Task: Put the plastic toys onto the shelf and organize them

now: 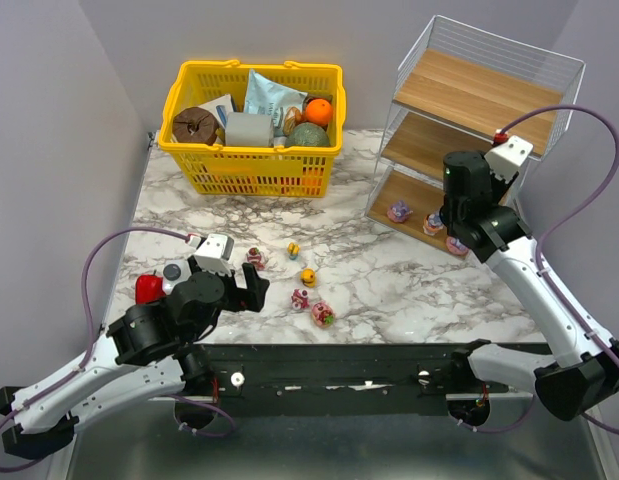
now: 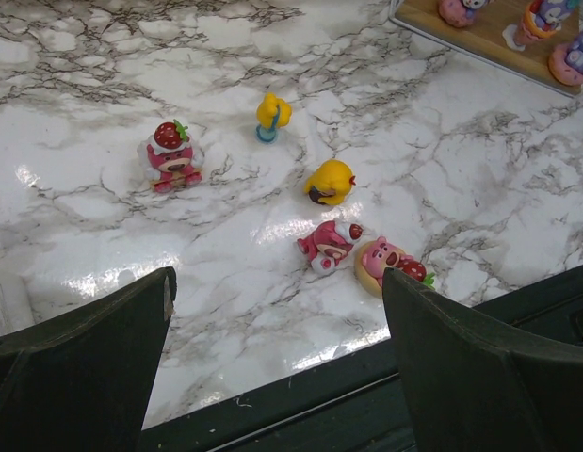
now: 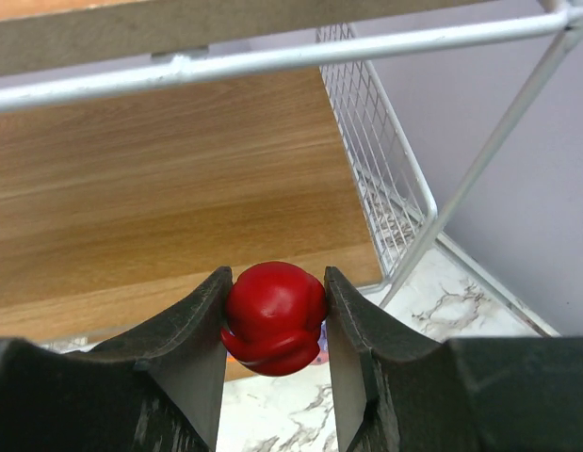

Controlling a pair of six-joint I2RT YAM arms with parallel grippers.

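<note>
My right gripper (image 3: 277,280) is shut on a small round red toy (image 3: 272,325), held just in front of the middle wooden board of the white wire shelf (image 3: 178,188). On the bottom tier (image 1: 414,195) stand three small pink and purple toys (image 1: 433,223). My left gripper (image 2: 277,282) is open and holds nothing, raised over the table's near edge. Beyond it on the marble lie a pink bear with a strawberry hat (image 2: 171,155), a small yellow figure (image 2: 271,114), a yellow duck (image 2: 331,181), a fallen pink bear (image 2: 329,244) and a pink bear on a donut (image 2: 387,264).
A yellow basket (image 1: 189,145) full of groceries stands at the back left. A larger red pepper-like object (image 1: 147,288) and a white bottle with a grey cap (image 1: 173,273) sit by the left arm. A black rail (image 1: 339,365) runs along the near edge.
</note>
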